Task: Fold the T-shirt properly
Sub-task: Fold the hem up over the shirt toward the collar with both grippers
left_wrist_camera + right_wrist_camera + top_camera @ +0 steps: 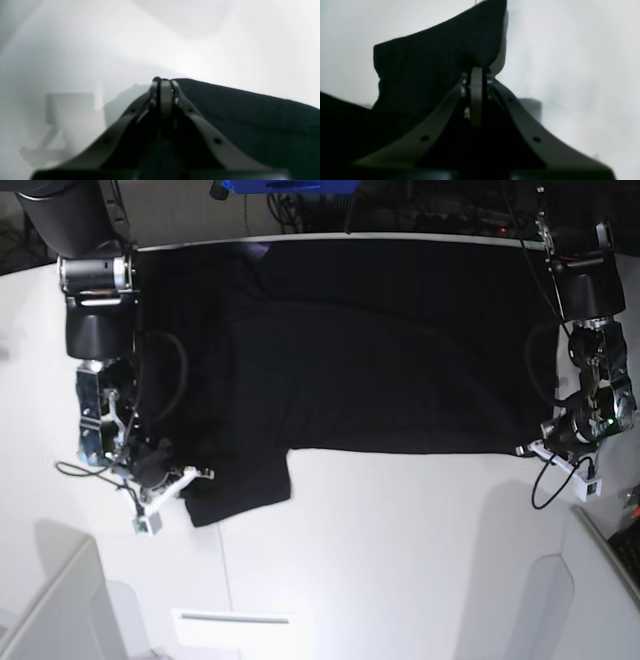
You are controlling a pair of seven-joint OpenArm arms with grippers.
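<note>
The black T-shirt point(370, 370) lies spread flat on the white table point(400, 550), with one sleeve point(235, 485) hanging toward the front left. My right gripper point(190, 475) is shut on the sleeve's edge. In the right wrist view the cloth point(432, 62) rises from the closed fingertips of that gripper point(476, 72). My left gripper point(527, 448) is shut at the shirt's front right corner. In the left wrist view this gripper point(163, 83) pinches the hem, and the shirt point(250, 117) runs off to the right.
A blue object point(290, 185) and cables sit beyond the table's far edge. White bins stand at the front left point(50, 610) and front right point(590, 580). A white strip point(230, 618) lies near the front edge.
</note>
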